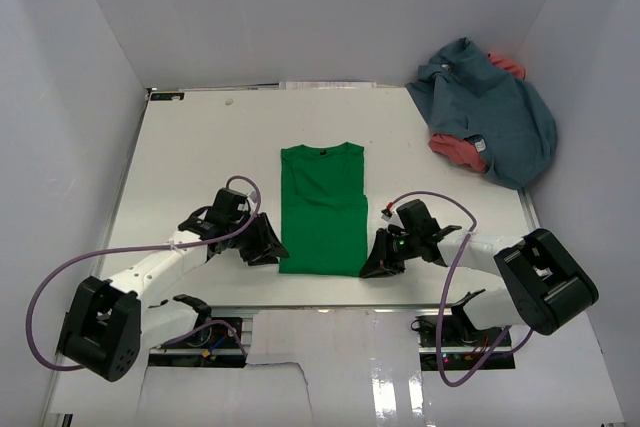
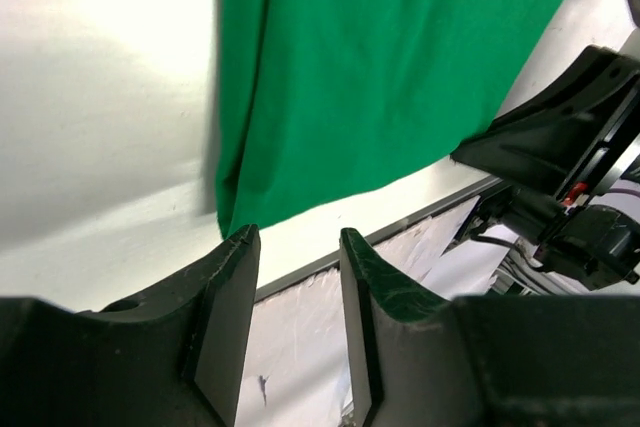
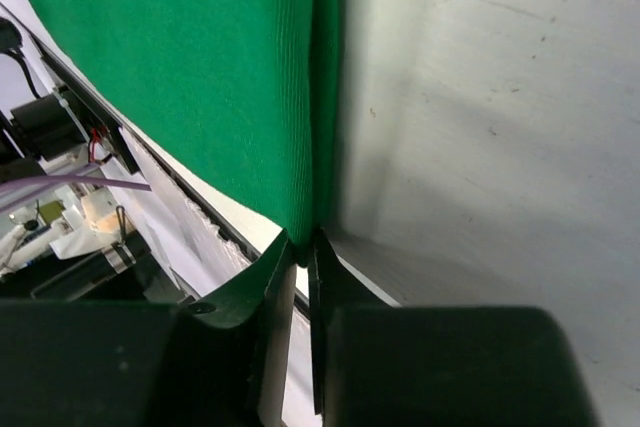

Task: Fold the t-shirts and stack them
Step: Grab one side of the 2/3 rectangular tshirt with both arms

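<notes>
White table [image 1: 190, 157] held the green t-shirt [image 1: 322, 209]; right gripper [image 3: 302, 243] pinched its near corner, left gripper [image 2: 297, 239] stood released.

- Shows a flat white matte tabletop [image 1: 200, 147], evenly and brightly lit.
- Closes it in with a plain white back wall panel [image 1: 320, 7], a white left side panel [image 1: 60, 97] and a white right side panel [image 1: 590, 67].
- Catches glare on a glossy white strip [image 1: 390, 387] along the near edge.

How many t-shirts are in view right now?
3: green t-shirt flat at centre; blue-grey t-shirt heaped at the far right corner; coral red t-shirt bunched partly under it. The heap may hide more.
</notes>
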Motion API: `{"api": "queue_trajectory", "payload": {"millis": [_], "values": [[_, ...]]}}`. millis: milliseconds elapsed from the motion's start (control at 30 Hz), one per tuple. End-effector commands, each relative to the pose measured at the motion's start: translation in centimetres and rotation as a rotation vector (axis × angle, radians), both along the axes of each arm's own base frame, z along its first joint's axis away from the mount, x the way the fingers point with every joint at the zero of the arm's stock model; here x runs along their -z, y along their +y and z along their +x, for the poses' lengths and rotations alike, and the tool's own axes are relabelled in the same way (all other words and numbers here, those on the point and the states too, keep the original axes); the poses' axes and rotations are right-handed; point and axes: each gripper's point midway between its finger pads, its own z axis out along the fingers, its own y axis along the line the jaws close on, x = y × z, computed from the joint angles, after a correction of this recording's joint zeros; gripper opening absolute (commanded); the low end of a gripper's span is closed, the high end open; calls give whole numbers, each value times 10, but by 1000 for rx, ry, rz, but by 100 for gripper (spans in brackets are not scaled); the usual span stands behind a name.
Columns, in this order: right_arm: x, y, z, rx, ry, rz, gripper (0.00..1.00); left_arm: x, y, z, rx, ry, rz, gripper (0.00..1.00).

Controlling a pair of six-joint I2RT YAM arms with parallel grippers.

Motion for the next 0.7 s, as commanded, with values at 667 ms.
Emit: {"api": "queue_trajectory", "payload": {"millis": [667], "values": [[-6,4,12,2,-49,-13,8,35,24,-23,-109,81,170,56]]}}
